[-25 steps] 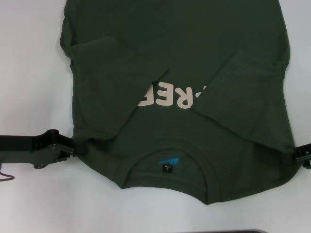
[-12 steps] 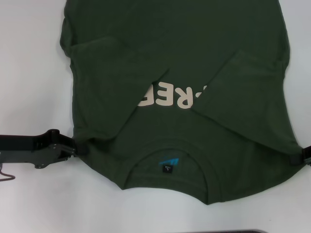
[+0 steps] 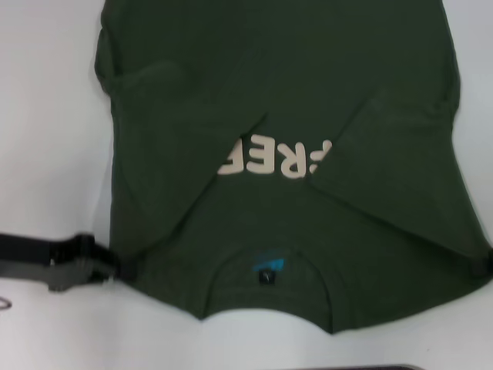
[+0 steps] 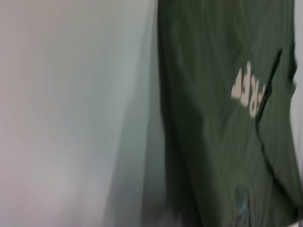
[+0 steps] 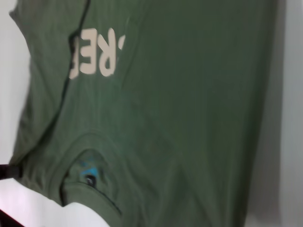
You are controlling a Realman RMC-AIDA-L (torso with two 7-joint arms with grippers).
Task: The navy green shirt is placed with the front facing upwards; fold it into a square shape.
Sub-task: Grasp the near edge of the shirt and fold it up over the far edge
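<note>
While the navy green shirt (image 3: 285, 100) lies spread across the white bench (image 3: 46, 116), both arms sit at its near corners, one to each side of the collar. The shirt lies front up, its cream lettering (image 3: 273, 158) partly covered by the two sleeves folded in over the chest, so that only a few letters show between them. The neck opening faces the robot, with the small blue label (image 3: 268, 266) inside it.

The left gripper (image 3: 115, 264) reaches in from the left edge of the head view, its dark tip at the shirt's near-left shoulder, where the cloth meets it; its jaws are closed on the fabric. The right gripper (image 3: 485, 264) shows only as a dark sliver at the right edge, touching the near-right shoulder, and its jaws are closed on the fabric too.

From the left wrist view the shirt (image 4: 227, 118) fills one side beside bare bench (image 4: 71, 118), the lettering (image 4: 250, 92) visible. From the right wrist view the shirt (image 5: 189, 94) fills most of the picture, with lettering (image 5: 94, 52) and label (image 5: 88, 176) in sight.
</note>
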